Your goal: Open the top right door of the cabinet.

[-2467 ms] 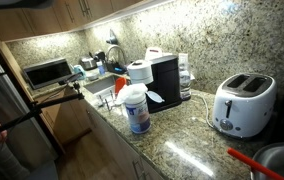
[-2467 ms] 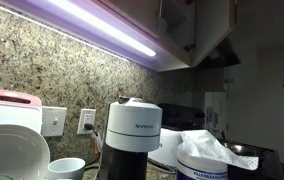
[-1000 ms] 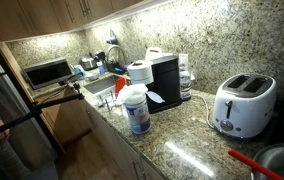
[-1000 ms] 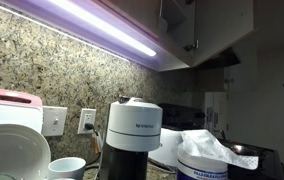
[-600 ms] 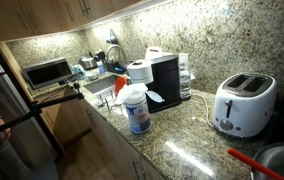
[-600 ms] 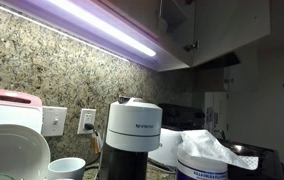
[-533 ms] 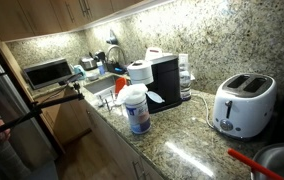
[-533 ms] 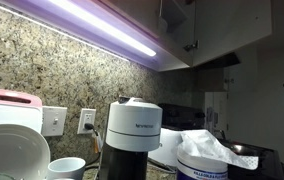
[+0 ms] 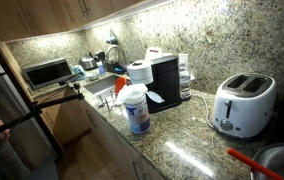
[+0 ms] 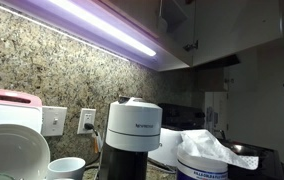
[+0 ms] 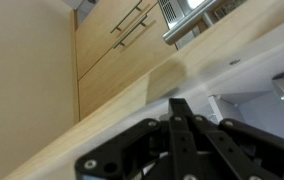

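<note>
The brown wooden cabinet (image 9: 42, 15) hangs above the counter, with slim silver bar handles (image 9: 82, 9). In an exterior view one upper door (image 10: 237, 28) stands swung out over the counter, seen from below. In the wrist view, neighbouring doors (image 11: 112, 55) with silver handles (image 11: 132, 20) lie behind a pale door edge (image 11: 232, 50) that runs diagonally. My gripper (image 11: 180, 106) is right against that edge, its dark fingers pressed together. No handle shows between them. The arm is not in view in either exterior view.
On the granite counter stand a white toaster (image 9: 242, 103), a black coffee machine (image 9: 164, 80), a wipes tub (image 9: 135, 110) and a sink (image 9: 102, 85). A microwave (image 9: 47, 72) is at the far end. A lit strip (image 10: 102, 25) runs under the cabinet.
The open cabinet door has swung steadily further out, its lower edge reaching farther to the right in the exterior view. The counter things have not moved.
</note>
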